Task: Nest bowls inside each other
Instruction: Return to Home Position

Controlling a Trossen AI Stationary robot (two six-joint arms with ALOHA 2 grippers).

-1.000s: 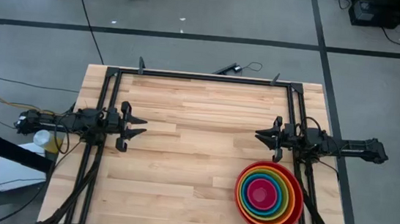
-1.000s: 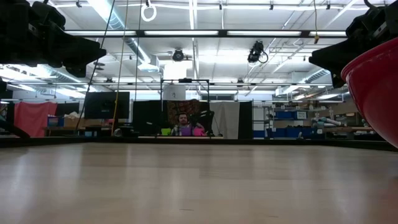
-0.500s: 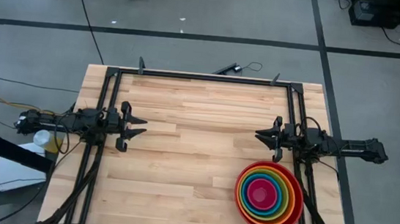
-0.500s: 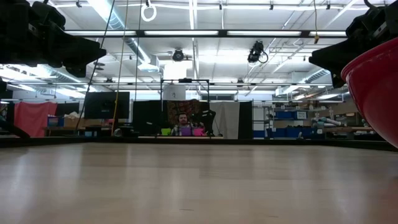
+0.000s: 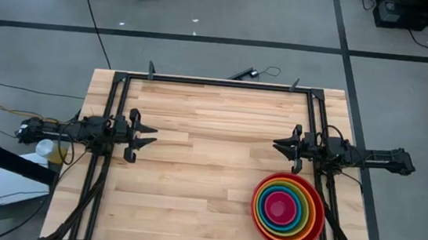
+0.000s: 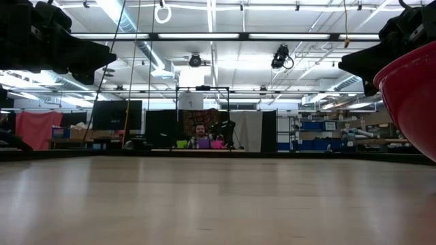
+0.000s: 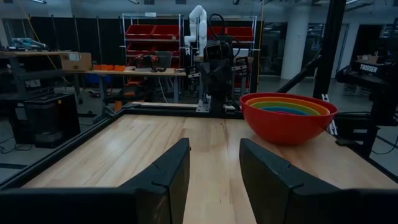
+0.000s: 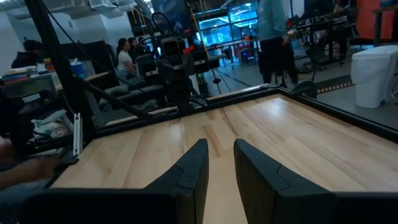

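Observation:
A stack of nested bowls (image 5: 287,209), red outermost with orange, yellow, green, blue and pink rings inside, rests on its base near the table's near right corner; it also shows in the left wrist view (image 7: 288,116) and at the low view's right edge (image 6: 409,102). My left gripper (image 5: 151,139) hovers level over the table's left side, open, nothing between its fingers (image 7: 214,168). My right gripper (image 5: 277,146) hovers level over the right side, just beyond the bowls toward the far edge, fingers slightly apart (image 8: 221,163) and empty.
A black metal frame (image 5: 217,83) runs along the table's far edge and down both sides past the arms' bases. Bare wooden tabletop (image 5: 210,159) lies between the two grippers. People show in the room beyond the table (image 6: 200,136).

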